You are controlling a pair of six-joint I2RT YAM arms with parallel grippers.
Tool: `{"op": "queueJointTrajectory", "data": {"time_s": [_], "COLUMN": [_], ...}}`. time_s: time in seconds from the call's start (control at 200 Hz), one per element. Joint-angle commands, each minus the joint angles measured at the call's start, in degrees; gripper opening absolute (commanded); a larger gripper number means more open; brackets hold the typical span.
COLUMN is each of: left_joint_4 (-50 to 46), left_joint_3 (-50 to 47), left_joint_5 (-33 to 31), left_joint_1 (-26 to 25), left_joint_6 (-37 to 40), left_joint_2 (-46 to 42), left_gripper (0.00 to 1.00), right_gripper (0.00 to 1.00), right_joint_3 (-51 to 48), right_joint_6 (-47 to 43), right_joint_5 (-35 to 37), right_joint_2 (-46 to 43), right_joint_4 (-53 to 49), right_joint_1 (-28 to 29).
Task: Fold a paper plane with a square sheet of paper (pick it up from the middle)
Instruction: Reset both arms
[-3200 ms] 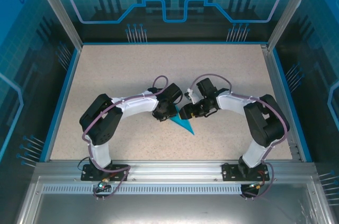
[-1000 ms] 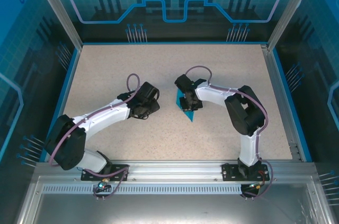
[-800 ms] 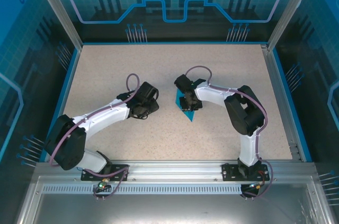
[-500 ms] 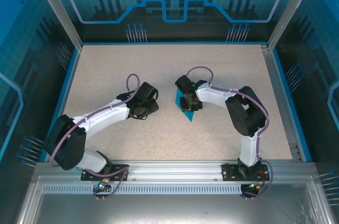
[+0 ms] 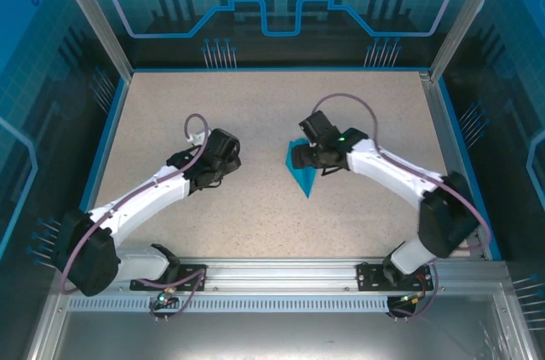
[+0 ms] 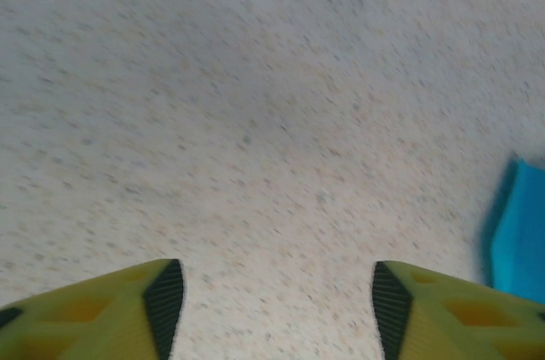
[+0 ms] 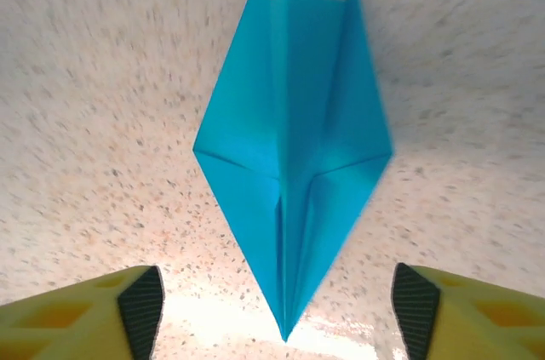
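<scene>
The square sheet of paper is folded into a bright cyan paper plane [image 5: 301, 168], kite-shaped with a centre crease. It lies flat on the speckled table [image 5: 255, 105], its long point toward the near edge. My right gripper [image 5: 313, 156] hangs over it and is open. In the right wrist view the paper plane [image 7: 294, 156] points at me, and its tip lies between the spread yellow fingers [image 7: 128, 309] of the right gripper [image 7: 278, 313], touching neither. My left gripper [image 5: 232, 158] is open, a short way left of the plane. Its wrist view shows the left gripper [image 6: 277, 305] over bare table with the plane's edge [image 6: 521, 241] at far right.
A blue rim [image 5: 115, 139] and glass enclosure walls [image 5: 477, 20] border the table. The arms' bases sit on the metal rail [image 5: 281, 271] at the near edge. Open tabletop lies behind and in front of the plane.
The right gripper has opened wider and risen, still over the plane. The left gripper has opened wider and moved left, away from the plane. The plane stays put.
</scene>
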Motion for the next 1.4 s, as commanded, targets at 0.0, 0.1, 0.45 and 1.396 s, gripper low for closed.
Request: {"op": "queueJointTrajectory", "data": {"time_s": [0.0,0.1,0.45,1.396], "left_joint_4": [-2.11,-1.40,22.11,78.45], "left_joint_3": [-2.29,-2.62,-10.86,-28.30], "left_joint_5": [-7.03,-12.97,-15.71,11.30], "left_joint_1": [4.08,6.77,17.79,27.87], "left_joint_6": [3.22,6.54,28.89,49.36], "left_joint_2": [-3.22,-4.04,-1.17,14.42], "left_gripper": [0.80,0.98,0.99,0.99], "right_gripper": [0.82,0.85,0.93,0.99], "right_joint_3": [-3.26,-6.90,-22.28,-41.57], "right_joint_6": [-2.26,-5.10,-24.56,-33.99], "right_joint_5": [9.51,14.90,9.77,-11.37], "right_joint_2": [-6.69,-11.50,-10.13,0.01], "right_joint_4": [-1.15,1.73,29.94,78.66], "right_joint_1": [-2.32,-8.03,-31.39,-33.12]}}
